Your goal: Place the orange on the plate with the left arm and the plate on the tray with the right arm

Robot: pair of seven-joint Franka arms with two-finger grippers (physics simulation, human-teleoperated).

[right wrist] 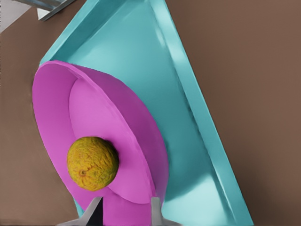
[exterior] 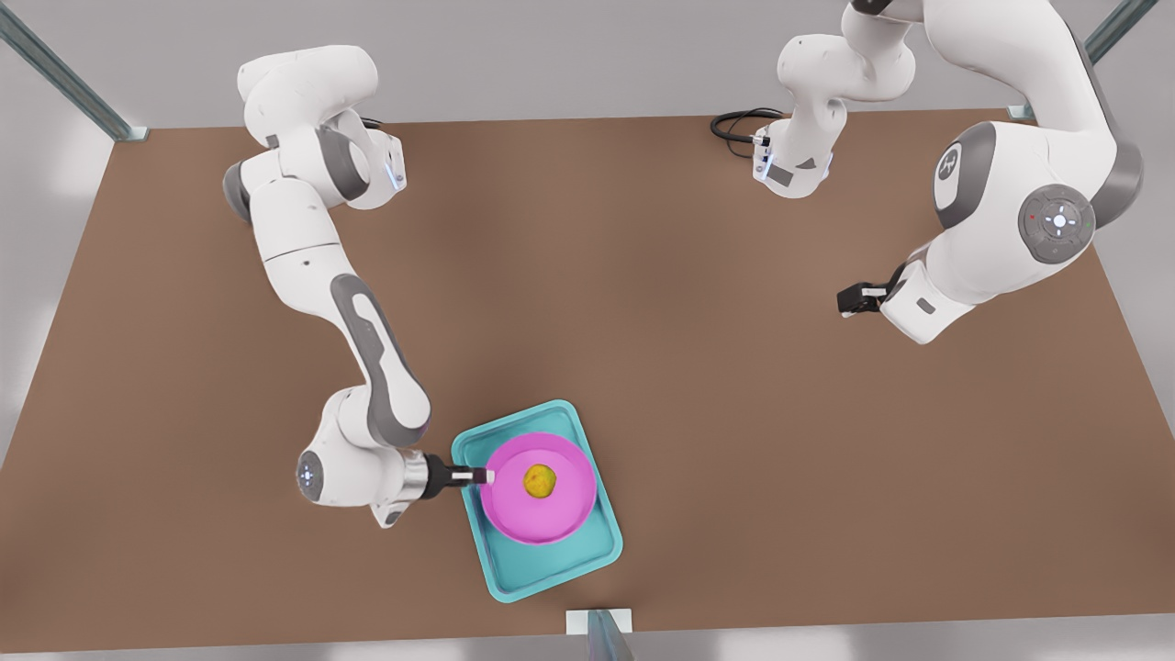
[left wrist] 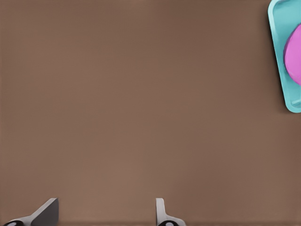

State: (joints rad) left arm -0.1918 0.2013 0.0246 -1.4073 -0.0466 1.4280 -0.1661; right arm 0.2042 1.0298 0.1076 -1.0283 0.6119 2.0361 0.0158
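The turquoise tray [exterior: 551,569] lies near the table's front edge, and the magenta plate [exterior: 542,519] sits within its rim. The orange [exterior: 539,480] rests in the middle of the plate. My right gripper [exterior: 482,476] reaches in from the front view's left, shut on the plate's rim. The right wrist view shows the orange [right wrist: 92,163], the plate [right wrist: 51,103], the tray [right wrist: 141,47] and the right gripper [right wrist: 125,214] straddling the rim. My left gripper [exterior: 846,300] waits far off at the front view's right, open [left wrist: 103,219] over bare table, with the tray [left wrist: 282,56] and the plate [left wrist: 295,52] at the picture's edge.
The brown table [exterior: 643,321] is bare around the tray. A black cable [exterior: 739,124] loops at the back by the far arm's base. A metal bracket [exterior: 598,626] stands at the front edge just beyond the tray, and frame posts [exterior: 73,87] rise at the back corners.
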